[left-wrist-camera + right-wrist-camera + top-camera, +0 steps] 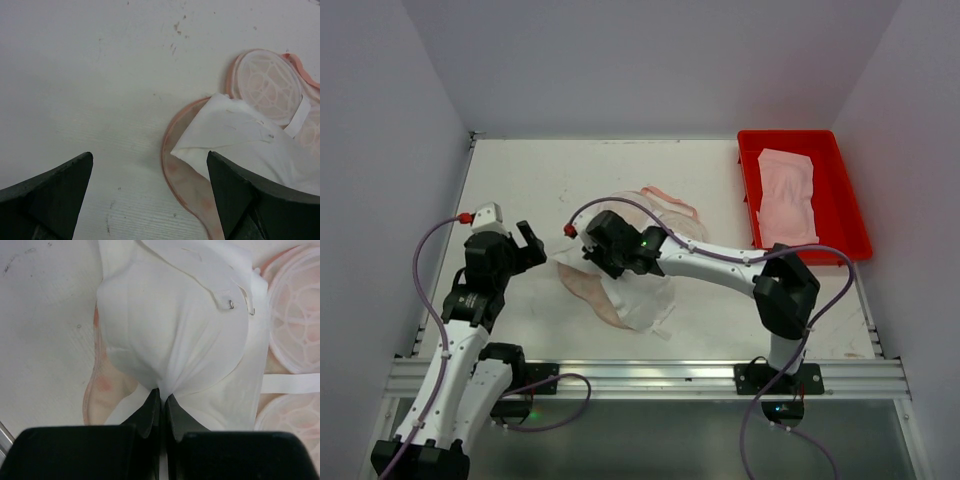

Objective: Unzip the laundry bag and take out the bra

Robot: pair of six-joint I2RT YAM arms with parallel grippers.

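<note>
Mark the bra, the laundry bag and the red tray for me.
bra (175,340): right wrist view, on the white cup fabric.
laundry bag (267,85): left wrist view, on its mesh-lined lobe.
red tray (832,190): top external view, bare floor beside its right wall.

- Our left arm (460,330) rises from its base at the near left, elbow folded and wrist angled inward toward the middle.
- Our left gripper (150,159) is spread wide, with the two dark fingers well apart and nothing between them.
- Our right arm (720,262) bends at the elbow above its near-right base, and its forearm stretches out leftward.
- Our right gripper (161,395) has its fingers pressed together, pinching a fold of the bra (175,335).
</note>
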